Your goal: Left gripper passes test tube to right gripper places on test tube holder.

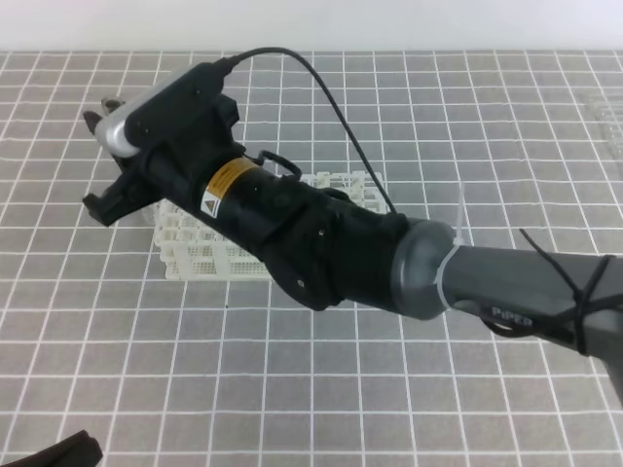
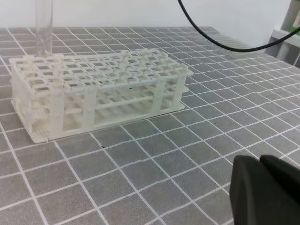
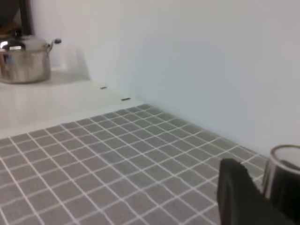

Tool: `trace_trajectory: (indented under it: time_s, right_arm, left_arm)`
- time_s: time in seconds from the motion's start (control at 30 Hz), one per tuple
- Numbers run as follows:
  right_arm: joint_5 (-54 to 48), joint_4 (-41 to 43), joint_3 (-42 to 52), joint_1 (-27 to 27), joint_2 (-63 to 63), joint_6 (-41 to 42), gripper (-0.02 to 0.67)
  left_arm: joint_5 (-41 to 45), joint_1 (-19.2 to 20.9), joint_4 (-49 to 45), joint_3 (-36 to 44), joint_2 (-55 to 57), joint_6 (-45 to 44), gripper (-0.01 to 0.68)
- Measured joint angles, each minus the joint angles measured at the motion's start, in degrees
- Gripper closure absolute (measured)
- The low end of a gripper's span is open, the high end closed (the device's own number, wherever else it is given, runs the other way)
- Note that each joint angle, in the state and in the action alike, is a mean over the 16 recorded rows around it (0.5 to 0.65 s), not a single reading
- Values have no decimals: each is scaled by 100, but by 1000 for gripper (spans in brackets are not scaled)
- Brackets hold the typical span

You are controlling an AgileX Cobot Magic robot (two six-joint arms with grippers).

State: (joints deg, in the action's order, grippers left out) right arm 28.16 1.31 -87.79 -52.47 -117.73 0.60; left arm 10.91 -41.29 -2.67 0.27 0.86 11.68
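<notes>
In the exterior high view, the right gripper (image 1: 100, 156) is reaching across over the left end of the test tube holder (image 1: 209, 248), so the handover looks done and the placing step is in hand. Its jaws cannot be judged here. A yellow warning-triangle label is showing on the wrist, and "PIPER" is reading faintly on the grey sleeve.

In the left wrist view, the test tube (image 2: 43, 29) is hanging upright with its lower end at the holder's top grid, at the far left corner (whether it is already inside a hole is unclear). The left gripper (image 2: 267, 192) is sitting low and well apart, jaws closed on nothing.

In the right wrist view, the tube's open rim is showing beside a dark finger (image 3: 239, 197); the jaws are gripping it. Next, a straight lowering, then release. No writing here.
</notes>
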Motion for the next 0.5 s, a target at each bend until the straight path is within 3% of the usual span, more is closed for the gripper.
trace_trajectory:
  time_s: [0.5]
  right_arm:
    - [-58,83,-126,114,-311,-254,560]
  left_arm:
    - [17,0,1,-5,-3,0,673]
